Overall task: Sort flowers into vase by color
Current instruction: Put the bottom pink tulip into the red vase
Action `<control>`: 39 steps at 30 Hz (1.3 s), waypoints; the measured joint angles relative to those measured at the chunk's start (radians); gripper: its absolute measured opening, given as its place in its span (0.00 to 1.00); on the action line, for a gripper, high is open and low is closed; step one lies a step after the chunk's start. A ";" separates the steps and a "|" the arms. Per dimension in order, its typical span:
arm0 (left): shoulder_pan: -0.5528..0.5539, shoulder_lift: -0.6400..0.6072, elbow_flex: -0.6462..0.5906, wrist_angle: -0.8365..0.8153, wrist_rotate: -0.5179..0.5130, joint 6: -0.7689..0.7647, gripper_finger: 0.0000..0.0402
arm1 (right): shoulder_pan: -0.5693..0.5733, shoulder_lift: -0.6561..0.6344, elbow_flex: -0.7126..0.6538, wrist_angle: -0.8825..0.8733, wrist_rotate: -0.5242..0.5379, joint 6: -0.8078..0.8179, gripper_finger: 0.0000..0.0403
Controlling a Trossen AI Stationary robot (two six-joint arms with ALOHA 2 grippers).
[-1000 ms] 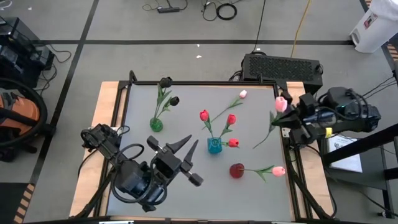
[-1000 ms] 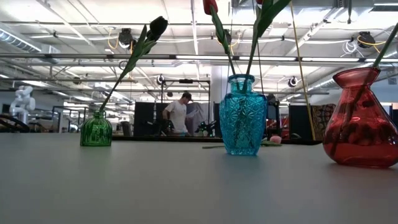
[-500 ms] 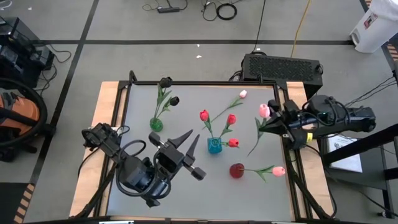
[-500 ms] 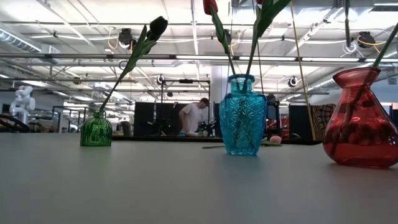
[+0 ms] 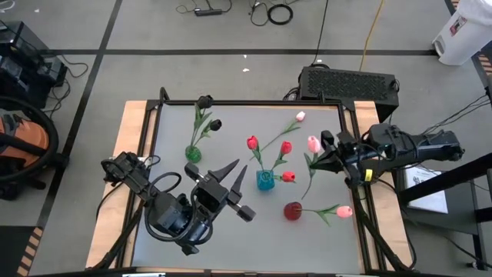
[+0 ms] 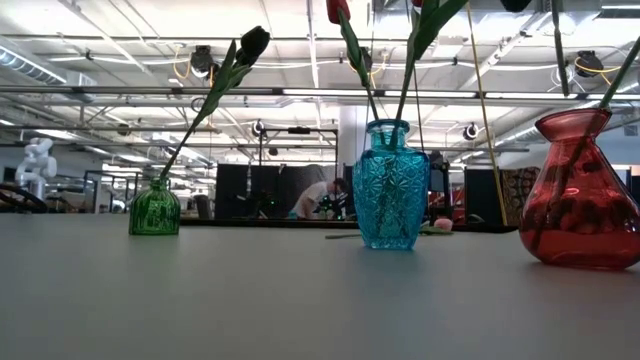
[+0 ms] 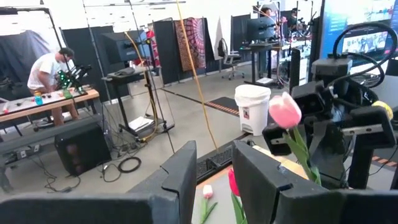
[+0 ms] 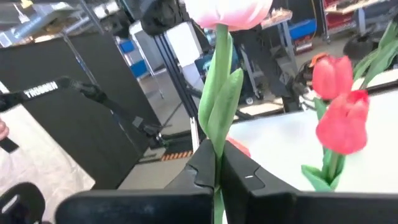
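The right gripper (image 5: 329,158) pinches a pink tulip (image 5: 313,144) by its stem, up in the air over the worktop (image 5: 231,123) — near the red vase (image 5: 292,211), which has a pink one already. The left gripper (image 5: 231,185) waits, fingers partly open, holding nothing.

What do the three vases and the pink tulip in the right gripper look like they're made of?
The green vase, blue vase and red vase look like tinted glass: translucent and glossy, with stems showing through the red one. The blue has a pressed diamond pattern, the green has ribs. The pink tulip held by the right gripper seems artificial, probably plastic or fabric: its stem and leaf are uniformly smooth.
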 joint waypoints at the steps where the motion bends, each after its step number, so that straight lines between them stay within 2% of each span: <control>1: 0.000 0.000 0.000 0.000 0.000 0.000 0.27 | 0.005 0.007 -0.002 -0.001 0.000 0.000 0.00; 12: 0.000 0.000 0.000 -0.007 0.000 0.000 0.27 | 0.051 0.082 -0.003 0.088 0.014 0.000 0.00; 21: 0.000 0.000 0.000 -0.007 0.000 0.000 0.27 | 0.103 0.107 -0.003 0.113 0.070 -0.004 0.00; 33: 0.000 0.000 0.000 -0.007 0.000 0.000 0.27 | 0.186 0.110 -0.003 0.100 0.209 -0.053 0.00; 39: 0.000 0.000 0.000 -0.007 0.000 0.000 0.27 | 0.215 0.109 -0.037 0.106 0.215 -0.044 0.00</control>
